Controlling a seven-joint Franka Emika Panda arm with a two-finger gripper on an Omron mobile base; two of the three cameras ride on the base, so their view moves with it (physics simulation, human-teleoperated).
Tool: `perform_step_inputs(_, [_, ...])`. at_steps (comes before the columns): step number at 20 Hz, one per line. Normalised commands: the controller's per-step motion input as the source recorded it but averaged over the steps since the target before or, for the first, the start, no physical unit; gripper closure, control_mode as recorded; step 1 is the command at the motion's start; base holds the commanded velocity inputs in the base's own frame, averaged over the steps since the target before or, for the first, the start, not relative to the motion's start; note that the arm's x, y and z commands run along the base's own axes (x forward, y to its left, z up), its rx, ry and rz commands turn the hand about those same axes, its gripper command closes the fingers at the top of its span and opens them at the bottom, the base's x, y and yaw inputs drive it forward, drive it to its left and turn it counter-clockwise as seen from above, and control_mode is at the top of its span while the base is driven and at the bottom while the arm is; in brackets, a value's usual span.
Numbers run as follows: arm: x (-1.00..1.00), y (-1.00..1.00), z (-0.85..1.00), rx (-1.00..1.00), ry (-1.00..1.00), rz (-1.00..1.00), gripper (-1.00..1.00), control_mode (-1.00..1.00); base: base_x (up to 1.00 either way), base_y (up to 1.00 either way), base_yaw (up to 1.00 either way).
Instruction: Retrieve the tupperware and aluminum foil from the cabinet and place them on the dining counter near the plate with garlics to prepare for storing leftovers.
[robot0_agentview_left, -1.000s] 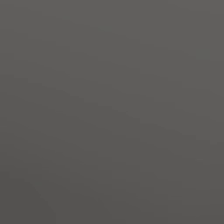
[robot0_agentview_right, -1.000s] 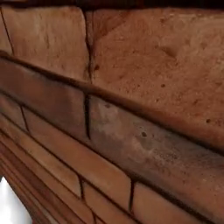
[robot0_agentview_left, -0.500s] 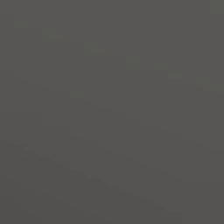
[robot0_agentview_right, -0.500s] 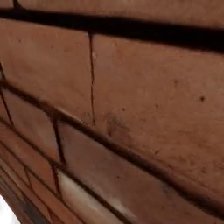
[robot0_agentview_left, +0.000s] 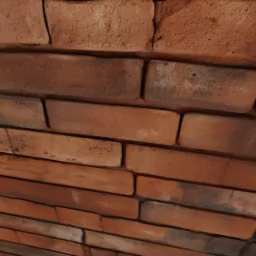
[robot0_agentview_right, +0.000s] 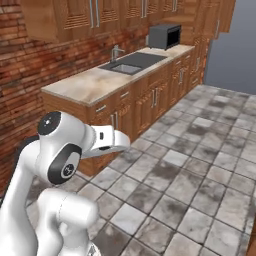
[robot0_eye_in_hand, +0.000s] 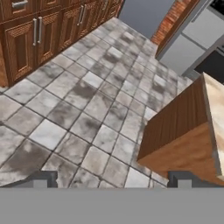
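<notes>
The two-finger gripper (robot0_eye_in_hand: 112, 179) hangs above the grey tiled floor (robot0_eye_in_hand: 83, 100), its jaws wide apart and holding nothing. To its right stands the wood-based, beige marbled dining counter (robot0_eye_in_hand: 183, 135). From the right base, a marbled counter with a dark sink (robot0_agentview_right: 127, 62) and a black microwave (robot0_agentview_right: 164, 36) lines the red brick wall (robot0_agentview_left: 125, 125).

kitchen | sink (robot0_agentview_right: 126, 66) counter, microwave (robot0_agentview_right: 164, 36), wood cabinets (robot0_agentview_right: 150, 97), probably home

Left base view faces a brick wall (robot0_agentview_left: 125, 150) close up, perhaps touching; hand view looks down at floor tiles (robot0_eye_in_hand: 87, 109).
</notes>
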Motion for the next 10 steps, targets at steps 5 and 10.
perform_step_inputs(5, [0.0,0.0,0.0,0.0,0.0,0.0,-1.0,1.0,1.0,0.14,-0.01])
perform_step_inputs(10, [0.0,0.0,0.0,0.0,0.0,0.0,-1.0,1.0,1.0,-0.39,0.03])
